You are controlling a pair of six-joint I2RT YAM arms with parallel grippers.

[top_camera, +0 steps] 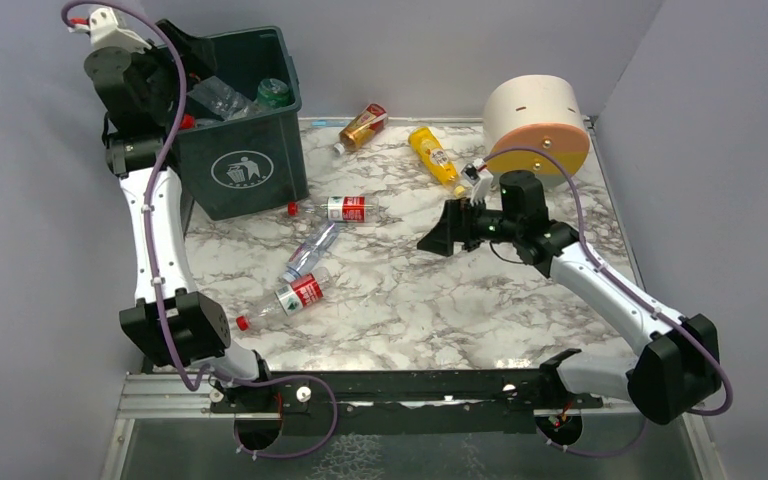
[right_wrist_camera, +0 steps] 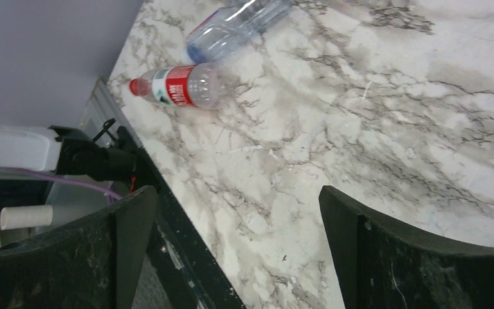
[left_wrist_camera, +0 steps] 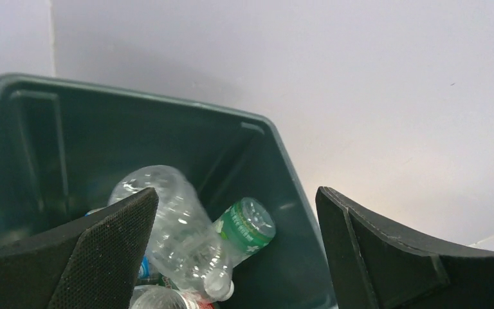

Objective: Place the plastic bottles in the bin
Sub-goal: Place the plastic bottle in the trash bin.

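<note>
The dark green bin (top_camera: pixel 250 165) stands at the far left. My left gripper (top_camera: pixel 188 70) hangs open and empty over its mouth. In the left wrist view the gripper (left_wrist_camera: pixel 235 215) looks down at a clear bottle (left_wrist_camera: pixel 167 225) and a green-labelled bottle (left_wrist_camera: pixel 249 225) inside the bin (left_wrist_camera: pixel 103 129). On the table lie a red-labelled bottle (top_camera: pixel 338 209), a bluish clear bottle (top_camera: pixel 310 252), another red-labelled bottle (top_camera: pixel 288 297), an amber bottle (top_camera: pixel 363 126) and a yellow bottle (top_camera: pixel 433 153). My right gripper (top_camera: pixel 440 236) is open and empty above mid-table, also seen in its wrist view (right_wrist_camera: pixel 238 206).
A big cream cylinder (top_camera: pixel 538 120) lies at the far right, just behind my right wrist. The right wrist view shows the near red-labelled bottle (right_wrist_camera: pixel 183 85), the bluish bottle (right_wrist_camera: pixel 238 22) and the black rail (right_wrist_camera: pixel 167 232) at the table's near edge. Grey walls enclose the table.
</note>
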